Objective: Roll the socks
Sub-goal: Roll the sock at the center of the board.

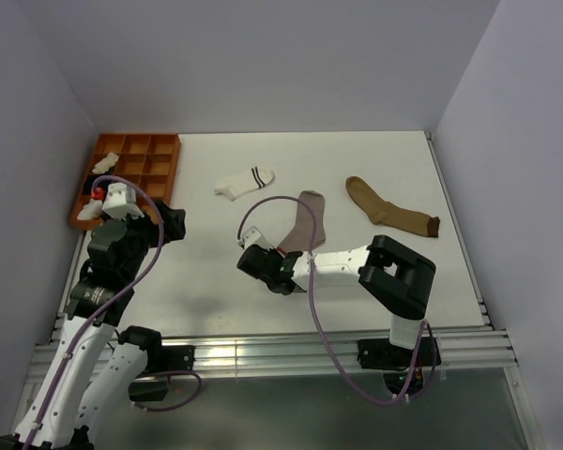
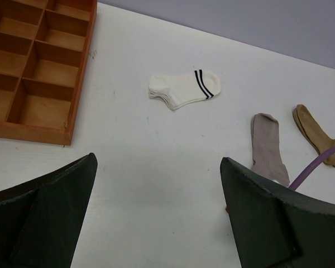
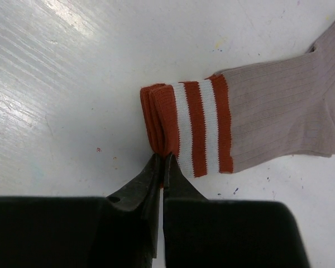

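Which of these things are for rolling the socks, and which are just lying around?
For the job:
- white striped sock
- grey sock, with the right gripper closed on its red-striped cuff
- tan-brown sock

Just lying about:
- wooden tray
- small white bundles inside it

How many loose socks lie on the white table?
3. Short white fabric sock with dark stripes, back left; grey ribbed sock with red-striped cuff, centre, pinched by the right hand; tan-brown long sock, right. The wooden tray may hide more.
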Controlling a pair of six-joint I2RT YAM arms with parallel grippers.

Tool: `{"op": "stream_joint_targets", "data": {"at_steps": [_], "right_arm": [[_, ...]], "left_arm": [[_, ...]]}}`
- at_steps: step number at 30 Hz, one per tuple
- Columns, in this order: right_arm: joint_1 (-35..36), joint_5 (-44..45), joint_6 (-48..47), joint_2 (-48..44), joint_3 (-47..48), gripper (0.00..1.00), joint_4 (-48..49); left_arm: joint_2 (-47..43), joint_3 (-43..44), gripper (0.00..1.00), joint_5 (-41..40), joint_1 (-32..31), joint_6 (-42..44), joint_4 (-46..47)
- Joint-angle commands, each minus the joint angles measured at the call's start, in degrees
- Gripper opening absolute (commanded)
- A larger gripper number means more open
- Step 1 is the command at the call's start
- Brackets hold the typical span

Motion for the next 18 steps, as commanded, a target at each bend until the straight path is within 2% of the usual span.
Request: {"op": "stream_joint_targets", "data": {"at_steps": [1,9,15,18], "right_arm": [[0.44,-1.3,0.76,0.96,-0.94,0.0,-0.29],[-4.21,-14.73,1.1,-4.31,-1.81,0.0,4.19],[-12.29,-27.3,3.12,-7.66,-4.01,0.0,7.88],[-17.22,-36.27,4.79,-8.19,-5.77,0.0,10.61]], "left_arm": [[1.35,0.23,0.98,1.75,0.29,-0.31,2.52],[6.09,3.74,0.96,6.05,0.2,-1.1,0.68],[6.98,1.12,0.94,12.29,-0.33,-6.37,2.08],[7.33,-1.25,0.94,14.32,-1.12,-9.88,3.75]]}}
